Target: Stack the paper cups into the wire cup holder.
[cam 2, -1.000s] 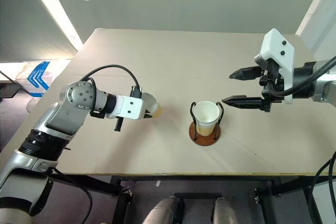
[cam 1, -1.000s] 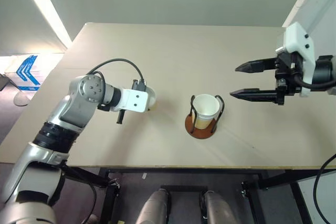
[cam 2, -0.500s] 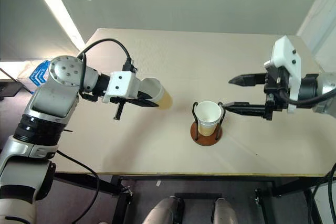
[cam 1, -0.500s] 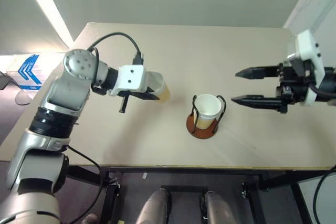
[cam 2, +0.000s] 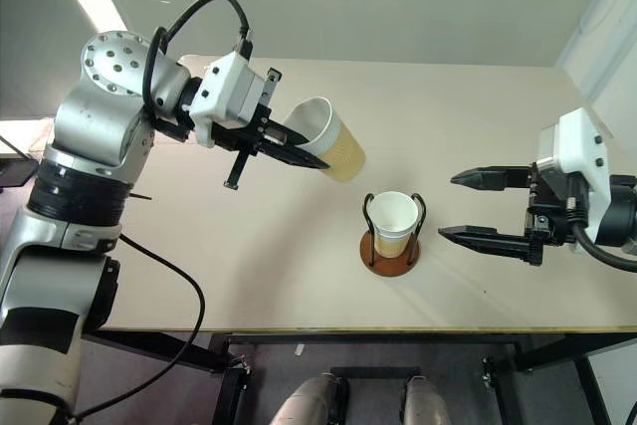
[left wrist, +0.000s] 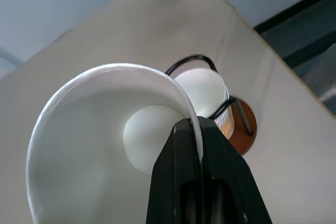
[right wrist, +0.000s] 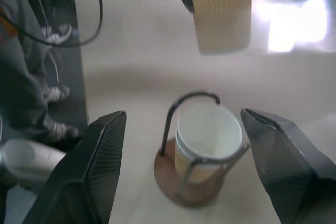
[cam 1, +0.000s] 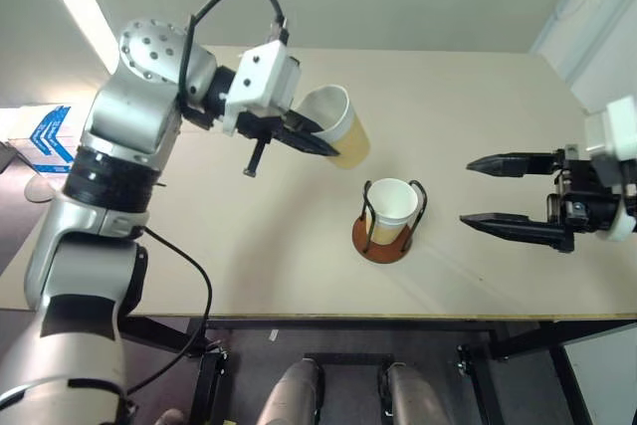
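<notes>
Left claw is pinching the rim of a paper cup, one finger inside the mouth and one outside; the cup is hanging tilted in the air, mouth toward the arm. A second ago this cup was low at the table surface, well left of the holder; it is now riding high and nearer, up and to the left of the wire cup holder. Carry leg of the stacking step looks underway; still to come are lining up over the holder and righting the cup.

Holder is standing near the table's front edge with cups already seated between the loops. Right claw is hanging wide and empty off to the right, pulled farther from the holder than before.

Left wrist view is showing the held cup's white inside and the holder just past its rim. Right wrist view is showing a double rim in the holder, suggesting two cups nested, and a person's legs beyond the table.
</notes>
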`<state>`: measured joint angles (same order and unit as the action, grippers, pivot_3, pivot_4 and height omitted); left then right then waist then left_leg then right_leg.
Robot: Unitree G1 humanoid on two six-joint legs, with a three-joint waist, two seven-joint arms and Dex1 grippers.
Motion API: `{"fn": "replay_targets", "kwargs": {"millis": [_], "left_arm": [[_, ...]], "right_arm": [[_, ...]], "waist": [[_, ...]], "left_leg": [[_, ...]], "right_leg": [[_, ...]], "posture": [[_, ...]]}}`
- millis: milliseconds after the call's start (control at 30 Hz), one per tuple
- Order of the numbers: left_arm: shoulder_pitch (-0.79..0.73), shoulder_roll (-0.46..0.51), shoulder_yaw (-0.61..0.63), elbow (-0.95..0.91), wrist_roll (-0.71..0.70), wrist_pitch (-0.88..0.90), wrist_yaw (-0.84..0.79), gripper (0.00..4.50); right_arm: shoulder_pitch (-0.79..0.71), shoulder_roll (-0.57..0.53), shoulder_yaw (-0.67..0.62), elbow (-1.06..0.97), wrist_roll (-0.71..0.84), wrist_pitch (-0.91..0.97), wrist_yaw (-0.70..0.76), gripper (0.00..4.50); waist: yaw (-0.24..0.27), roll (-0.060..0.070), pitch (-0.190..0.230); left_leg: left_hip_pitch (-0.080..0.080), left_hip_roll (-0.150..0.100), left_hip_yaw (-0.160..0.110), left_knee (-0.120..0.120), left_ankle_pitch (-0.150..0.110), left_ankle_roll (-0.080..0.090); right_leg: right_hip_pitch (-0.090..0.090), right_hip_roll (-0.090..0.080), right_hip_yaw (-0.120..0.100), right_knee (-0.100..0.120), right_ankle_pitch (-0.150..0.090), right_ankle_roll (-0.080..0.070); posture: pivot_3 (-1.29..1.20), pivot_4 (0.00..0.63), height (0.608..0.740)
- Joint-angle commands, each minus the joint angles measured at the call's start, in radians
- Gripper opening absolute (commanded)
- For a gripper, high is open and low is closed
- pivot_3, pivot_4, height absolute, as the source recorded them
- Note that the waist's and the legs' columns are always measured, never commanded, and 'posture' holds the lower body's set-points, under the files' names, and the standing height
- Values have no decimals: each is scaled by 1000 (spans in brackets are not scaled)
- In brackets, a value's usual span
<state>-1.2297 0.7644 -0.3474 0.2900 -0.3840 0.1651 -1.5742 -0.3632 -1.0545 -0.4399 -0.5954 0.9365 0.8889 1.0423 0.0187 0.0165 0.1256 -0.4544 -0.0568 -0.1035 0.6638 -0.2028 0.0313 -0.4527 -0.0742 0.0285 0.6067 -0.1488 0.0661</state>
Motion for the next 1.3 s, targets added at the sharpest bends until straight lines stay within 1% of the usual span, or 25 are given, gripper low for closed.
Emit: {"fn": "replay_targets", "kwargs": {"millis": [33, 133, 200, 467, 567, 667, 733, 833, 1000, 1167, 1300], "left_arm": [[-75, 2, -41, 47, -63, -34, -40, 19], [-108, -16, -93, 81, -91, -56, -40, 19], [-134, -38, -127, 94, -150, -32, -40, 19], [-203, -115, -275, 197, -171, -136, -40, 19], [-226, -173, -321, 248, -153, -185, -40, 19], [-260, -242, -339, 311, -161, -202, -40, 19], [-273, -268, -361, 339, -164, -214, -40, 19], [-277, -271, -406, 347, -170, -236, -40, 19], [-272, -248, -504, 340, -154, -312, -40, 19], [-281, -241, -550, 356, -149, -364, -40, 19], [-280, -256, -566, 392, -111, -417, -40, 19]], "right_arm": [[20, 15, -65, -48, 72, 4, -65, 3694], [53, 26, -81, -67, 100, 1, -107, 3694], [80, 34, -92, -80, 107, -5, -134, 3694], [137, 33, -136, -115, 153, -18, -211, 3694], [169, 31, -158, -130, 163, -20, -228, 3694], [187, 28, -175, -134, 173, -23, -244, 3694], [192, 24, -181, -136, 180, -25, -254, 3694], [200, 17, -187, -139, 190, -26, -265, 3694], [223, 8, -208, -147, 198, -24, -278, 3694], [246, 4, -214, -152, 201, -28, -286, 3694], [246, -3, -207, -147, 198, -32, -283, 3694]], "waist": [[0, 0, 0], [1, 0, 0], [5, 0, 0], [10, 0, 0], [15, 0, 0], [18, 0, 0], [19, 0, 0], [19, 0, 0], [20, 0, 0], [22, 0, 0], [23, 0, 0]], "left_leg": [[0, 0, 0, 0, 0, 0], [-1, 0, 0, 0, 0, 0], [-1, -1, 0, 1, -1, -1], [-3, -1, 2, 3, -3, -4], [-4, -1, 3, 3, -4, -3], [-6, -1, 3, 4, -5, -2], [-6, -1, 5, 5, -6, -1], [-6, -1, 6, 6, -8, 1], [-6, -1, 7, 7, -9, 1], [-6, -1, 7, 10, -10, 3], [-6, -1, 7, 13, -11, 4]], "right_leg": [[0, 0, 0, 0, 0, 2], [1, 0, 0, -1, -1, 4], [1, 0, 0, -2, -1, 9], [2, -2, 0, -7, 1, 16], [2, -2, 0, -10, 1, 17], [2, -2, 0, -13, 3, 19], [3, -2, 1, -13, 4, 21], [3, -3, 2, -14, 4, 22], [3, -2, 2, -13, 4, 22], [4, -2, 2, -14, 4, 23], [6, -2, 2, -14, 5, 24]], "posture": [[0, 150, 740], [0, 150, 740], [0, 150, 740], [0, 150, 740], [0, 150, 740], [0, 150, 740], [0, 150, 740], [0, 150, 740], [0, 150, 740], [0, 150, 740], [0, 150, 740]]}}
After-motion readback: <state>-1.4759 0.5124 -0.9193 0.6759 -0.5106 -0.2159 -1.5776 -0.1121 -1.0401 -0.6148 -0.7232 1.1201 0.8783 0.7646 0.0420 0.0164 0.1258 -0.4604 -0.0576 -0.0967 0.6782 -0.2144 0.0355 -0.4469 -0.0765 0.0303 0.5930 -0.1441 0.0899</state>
